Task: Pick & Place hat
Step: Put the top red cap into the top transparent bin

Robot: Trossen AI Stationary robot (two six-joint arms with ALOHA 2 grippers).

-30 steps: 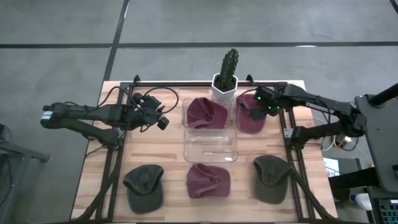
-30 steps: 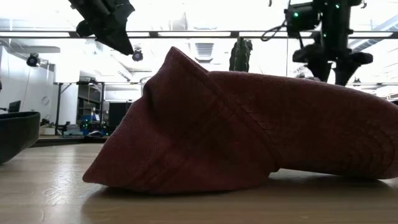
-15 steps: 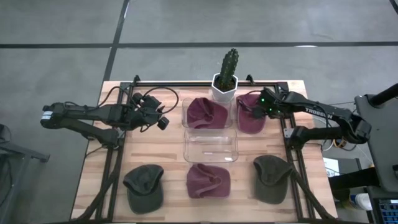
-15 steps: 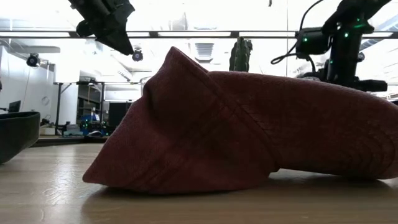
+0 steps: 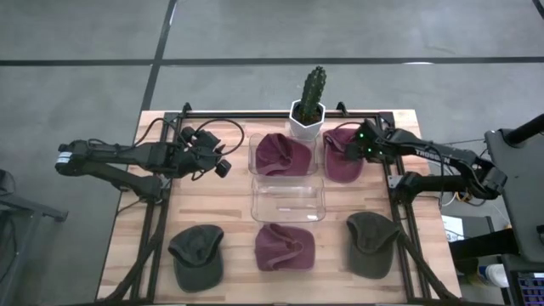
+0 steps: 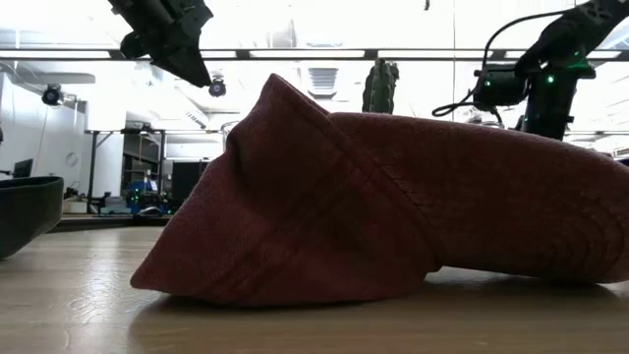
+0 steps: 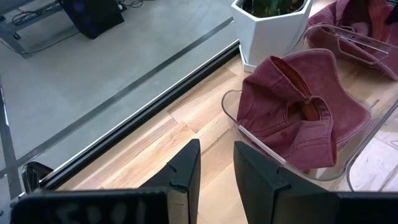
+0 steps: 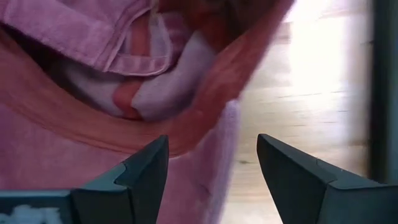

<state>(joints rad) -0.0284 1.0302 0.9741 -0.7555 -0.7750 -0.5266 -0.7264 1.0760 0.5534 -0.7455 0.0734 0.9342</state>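
A maroon hat [image 5: 342, 160] lies on the table at the far right, beside a clear bin [image 5: 253, 161] that holds another maroon hat [image 5: 283, 153]. My right gripper [image 5: 354, 153] is low over the far-right hat and open. In the right wrist view its gripper [image 8: 214, 168] straddles the hat's upturned rim [image 8: 211, 134]. My left gripper [image 5: 218, 163] hovers at the far left, left of the bin, empty, its fingers a little apart [image 7: 217, 171]. It shows high in the low view [image 6: 167, 34]. My right gripper comes at the maroon hat's rim [image 8: 217, 124] from above, one open finger [image 8: 140, 171] over the hat's inside and one [image 8: 298, 180] outside it. Whether the fingers touch the cloth, I cannot tell. The hat lies on the table.
An empty clear bin [image 5: 289, 201] sits mid-table. Two green hats [image 5: 197, 253] [image 5: 371, 244] and a maroon hat [image 5: 285, 246] lie along the near edge. A potted cactus [image 5: 308, 106] stands at the far edge. A black frame rail [image 5: 393, 183] runs along the right side.
My right gripper has gone down toward the far-right maroon hat, staying open. The hat has not moved.
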